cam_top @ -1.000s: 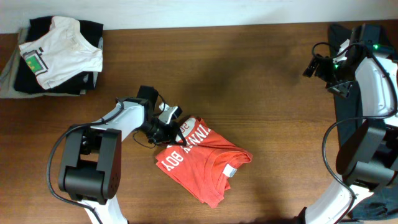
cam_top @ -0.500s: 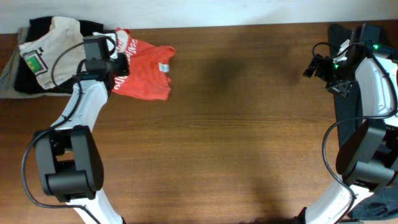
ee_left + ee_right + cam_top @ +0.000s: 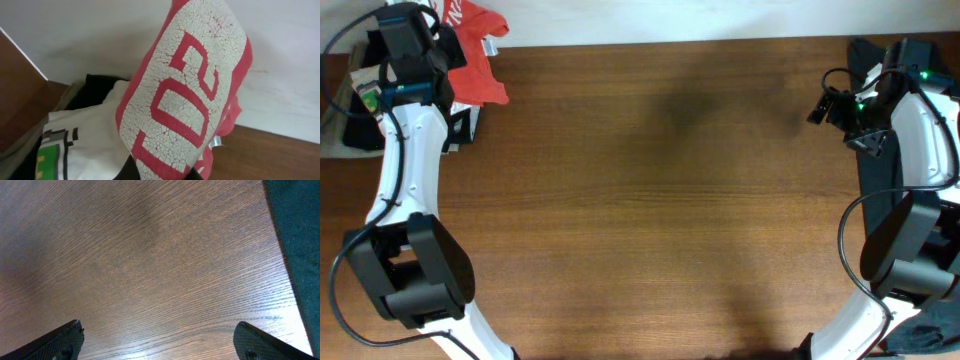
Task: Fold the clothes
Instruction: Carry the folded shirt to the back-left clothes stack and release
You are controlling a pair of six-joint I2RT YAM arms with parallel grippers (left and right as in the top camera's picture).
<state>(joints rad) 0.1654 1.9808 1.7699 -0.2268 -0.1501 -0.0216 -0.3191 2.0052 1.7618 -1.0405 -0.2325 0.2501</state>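
The folded red-orange T-shirt (image 3: 475, 45) with cracked white print hangs from my left gripper (image 3: 432, 32) at the table's far left corner, over the pile of clothes. In the left wrist view the T-shirt (image 3: 192, 90) fills the middle, and my left gripper (image 3: 162, 172) is shut on its lower edge. My right gripper (image 3: 817, 110) is open and empty at the far right of the table; in the right wrist view its fingers (image 3: 160, 340) are spread wide above bare wood.
A pile with a white shirt with a green patch (image 3: 75, 145) on black clothes (image 3: 360, 130) lies at the far left, under the T-shirt. A dark cloth (image 3: 300, 240) lies along the table's right edge. A white wall (image 3: 75, 35) stands behind the table.
My left gripper has carried the folded T-shirt from the middle front of the table up and left, to above the pile at the far left corner. The right arm has not moved.
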